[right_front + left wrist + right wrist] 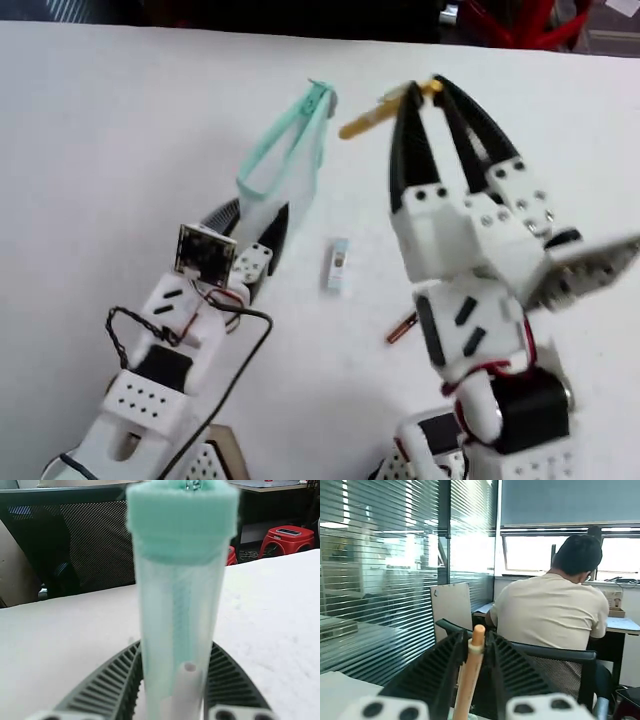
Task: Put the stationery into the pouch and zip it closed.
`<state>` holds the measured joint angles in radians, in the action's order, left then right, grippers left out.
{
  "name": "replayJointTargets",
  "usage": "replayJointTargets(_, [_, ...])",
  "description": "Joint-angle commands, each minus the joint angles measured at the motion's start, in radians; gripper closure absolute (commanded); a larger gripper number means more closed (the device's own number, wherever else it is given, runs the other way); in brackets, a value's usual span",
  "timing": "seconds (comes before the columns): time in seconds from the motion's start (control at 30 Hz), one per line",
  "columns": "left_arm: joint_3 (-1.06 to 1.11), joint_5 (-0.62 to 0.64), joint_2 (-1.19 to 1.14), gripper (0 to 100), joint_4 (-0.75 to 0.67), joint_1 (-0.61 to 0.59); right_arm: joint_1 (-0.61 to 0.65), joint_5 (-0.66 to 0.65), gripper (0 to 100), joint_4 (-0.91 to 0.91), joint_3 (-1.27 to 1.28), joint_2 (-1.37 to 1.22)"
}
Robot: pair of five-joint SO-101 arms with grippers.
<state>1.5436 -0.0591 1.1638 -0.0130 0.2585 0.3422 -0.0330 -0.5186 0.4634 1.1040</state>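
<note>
Gripping pouch (285, 170) with fingers (112, 687) of left gripper (250, 222), likely steadying its mouth; pinching pencil (368, 120) in right gripper (425, 92), poised beside it for insertion.

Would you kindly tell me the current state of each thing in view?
left gripper: shut on pouch.
pouch: appears unzipped, mouth open.
right gripper: shut on yellow pencil.
yellow pencil: held between the fingers.
small white item: lying loose on table.
brown stick: lying loose on table.
</note>
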Motion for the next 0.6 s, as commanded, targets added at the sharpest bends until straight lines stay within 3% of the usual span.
replayJointTargets(0.0, [-0.005,-0.009,0.007,82,-0.017,0.008,0.067,-0.003,98.1,0.105,-0.037,-0.077])
replayJointTargets(0.1, [-0.005,-0.009,0.007,82,-0.017,0.008,0.131,-0.06,98.1,0.176,-0.038,-0.148])
replayJointTargets(0.3, [-0.005,-0.009,0.007,82,-0.018,0.008,0.3,-0.359,98.1,0.226,-0.035,-0.219])
replayJointTargets(0.57, [-0.005,-0.009,0.007,82,-0.018,0.008,0.323,-0.364,98.1,0.102,-0.04,-0.219])
